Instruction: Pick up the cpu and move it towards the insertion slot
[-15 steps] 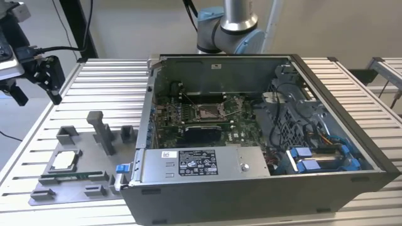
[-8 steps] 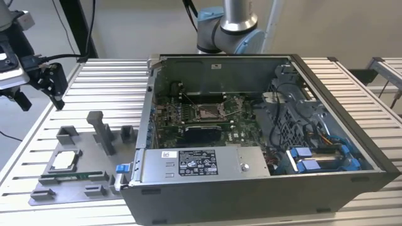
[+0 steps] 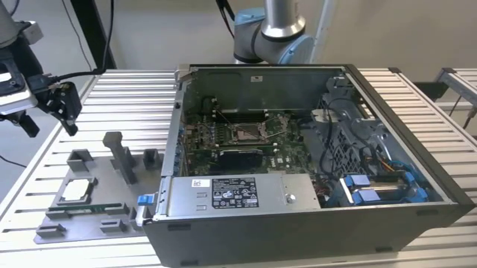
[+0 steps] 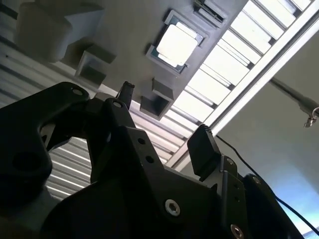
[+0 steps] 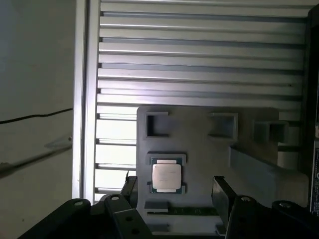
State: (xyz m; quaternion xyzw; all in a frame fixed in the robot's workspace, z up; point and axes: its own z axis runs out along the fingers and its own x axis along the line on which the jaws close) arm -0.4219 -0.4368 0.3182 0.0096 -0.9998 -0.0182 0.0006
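The cpu (image 3: 77, 191) is a small square chip with a silvery top, lying flat in a holder on the grey fixture plate (image 3: 111, 215) at the exterior view's lower left. Both wrist views show the cpu (image 4: 175, 45) (image 5: 166, 176) from above. My gripper (image 3: 52, 131) hangs well above the plate at the far left, open, with nothing between its black fingers (image 4: 199, 139). The cpu appears between the fingers in the first wrist view, some way beyond the gripper (image 5: 174, 185). The insertion slot (image 3: 246, 132) is a metal-framed square on the green motherboard inside the open computer case.
The open computer case (image 3: 417, 184) fills the exterior view's middle and right, its near wall standing beside the plate. On the plate are a tall grey post (image 3: 120, 156), small grey blocks and a thin green memory stick (image 3: 86, 209). The slatted table (image 3: 127, 106) extends behind.
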